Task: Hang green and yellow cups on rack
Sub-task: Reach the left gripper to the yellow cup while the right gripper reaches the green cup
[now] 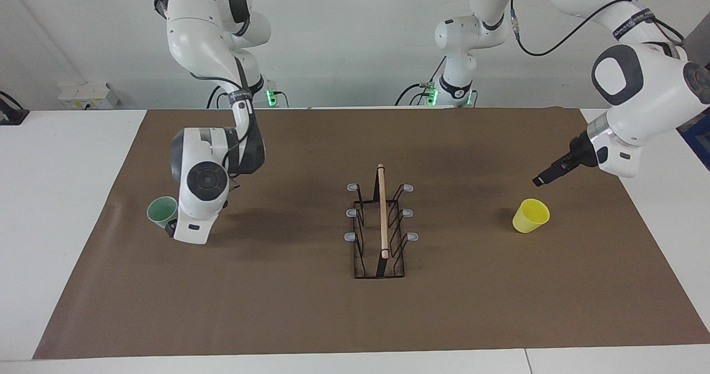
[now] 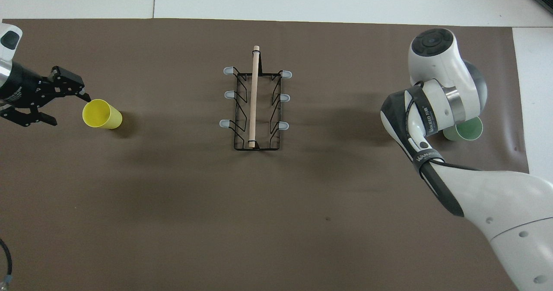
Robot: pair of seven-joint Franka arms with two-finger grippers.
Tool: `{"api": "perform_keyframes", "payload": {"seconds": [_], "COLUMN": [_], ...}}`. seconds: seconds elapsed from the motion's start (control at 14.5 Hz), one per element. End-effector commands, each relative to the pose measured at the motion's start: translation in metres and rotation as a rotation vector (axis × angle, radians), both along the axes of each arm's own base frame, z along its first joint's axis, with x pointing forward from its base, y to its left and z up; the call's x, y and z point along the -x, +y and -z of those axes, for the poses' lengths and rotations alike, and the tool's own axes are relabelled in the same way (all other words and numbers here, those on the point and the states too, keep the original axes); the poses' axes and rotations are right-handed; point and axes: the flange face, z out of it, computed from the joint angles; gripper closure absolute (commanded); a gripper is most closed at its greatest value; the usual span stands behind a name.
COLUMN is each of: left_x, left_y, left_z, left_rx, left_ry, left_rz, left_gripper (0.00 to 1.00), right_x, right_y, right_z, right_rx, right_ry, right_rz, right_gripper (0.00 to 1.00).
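White wall and a white table frame the scene, and a big brown mat covers nearly all of the tabletop. At the mat's middle stands the rack, a narrow black wire frame. Its pale wooden rod lies along the top, long axis running from the robots' edge straight away from them, with three grey-tipped prongs jutting out on each side.

Toward the right arm's end sits the green cup, upright with its mouth up, about level with the rack. The right gripper is down low just beside this cup, tucked under the arm's bulky wrist, so I cannot tell how its fingers stand or whether they touch the cup.

Toward the left arm's end stands the yellow cup, mouth up too. The left gripper hangs in the air close to its rim, fingers spread apart and holding nothing.
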Motion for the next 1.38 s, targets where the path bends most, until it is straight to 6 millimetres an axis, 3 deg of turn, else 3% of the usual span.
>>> {"api": "perform_keyframes", "payload": {"seconds": [0.0, 0.14, 0.34, 0.55, 0.62, 0.69, 0.76, 0.89, 0.96, 1.31], "left_x": [-0.038, -0.059, -0.067, -0.072, -0.068, -0.062, -0.056, -0.050, -0.038, 0.005], "left_y": [0.026, 0.042, 0.093, 0.106, 0.125, 0.158, 0.161, 0.153, 0.153, 0.146], "left_z": [0.025, 0.044, 0.060, 0.081, 0.090, 0.113, 0.134, 0.154, 0.168, 0.190], "left_rx": [0.017, 0.029, 0.121, 0.126, 0.144, 0.218, 0.244, 0.266, 0.261, 0.268], "left_ry": [0.048, 0.072, 0.089, 0.091, 0.113, 0.157, 0.191, 0.205, 0.228, 0.317], "left_rz": [-0.290, -0.481, -0.785, -0.871, -0.905, -0.976, -1.006, -1.040, -1.061, -1.060], "left_gripper": [0.00, 0.00, 0.00, 0.00, 0.00, 0.00, 0.00, 0.00, 0.00, 0.00], "right_x": [0.015, 0.030, 0.043, 0.053, 0.060, 0.068, 0.073, 0.073, 0.073, 0.072], "right_y": [0.006, 0.009, 0.024, 0.020, 0.018, 0.011, 0.010, 0.008, 0.004, -0.016], "right_z": [0.024, 0.043, 0.065, 0.077, 0.084, 0.093, 0.101, 0.101, 0.102, 0.105], "right_rx": [0.143, 0.214, 0.375, 0.472, 0.505, 0.559, 0.583, 0.605, 0.606, 0.645], "right_ry": [0.192, 0.279, 0.352, 0.351, 0.333, 0.315, 0.325, 0.326, 0.322, 0.306], "right_rz": [-0.298, -0.415, -0.548, -0.555, -0.544, -0.537, -0.554, -0.561, -0.549, -0.562], "right_gripper": [0.00, 0.00, 0.00, 0.00, 0.00, 0.00, 0.00, 0.00, 0.00, 0.00]}}
